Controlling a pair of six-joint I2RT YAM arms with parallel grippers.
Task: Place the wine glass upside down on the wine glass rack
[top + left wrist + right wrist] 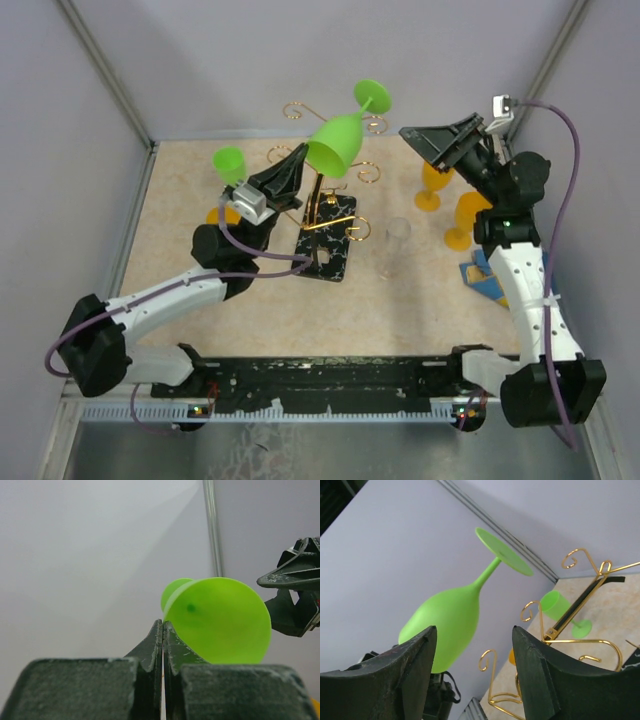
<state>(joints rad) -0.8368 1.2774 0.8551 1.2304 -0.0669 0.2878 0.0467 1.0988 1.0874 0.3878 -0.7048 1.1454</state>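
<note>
**Q:** Item one, left gripper (162, 630): state of the fingers (150, 647)?

**A:** All but closed, with only a hairline gap between them. They pinch the bowl wall at the rim of the green wine glass (340, 140).

**Q:** Attitude of the glass?

**A:** Inverted and tilted, with the foot up and toward the far right and the mouth down toward the left gripper. It is held in the air above the wine glass rack (322, 215) and touches no wire that I can see.

**Q:** Item two, right gripper (440, 140)?

**A:** Fingers spread wide and holding nothing. It is raised to the right of the glass, near the foot but apart from it.

**Q:** Rack?

**A:** Gold wire on a black veined base, mid-table. No glass hangs on its curled arms.

**Q:** Other stock?

**A:** A second green glass (229, 163) far left, two orange glasses (470, 215) right, and a clear glass (399, 235) between rack and orange pair.

**Q:** Progress?

**A:** Lifted and turned over, by my judgement. The stem is not yet slid between an arm's wires, the foot is not yet seated, and the glass is not yet released.
</note>
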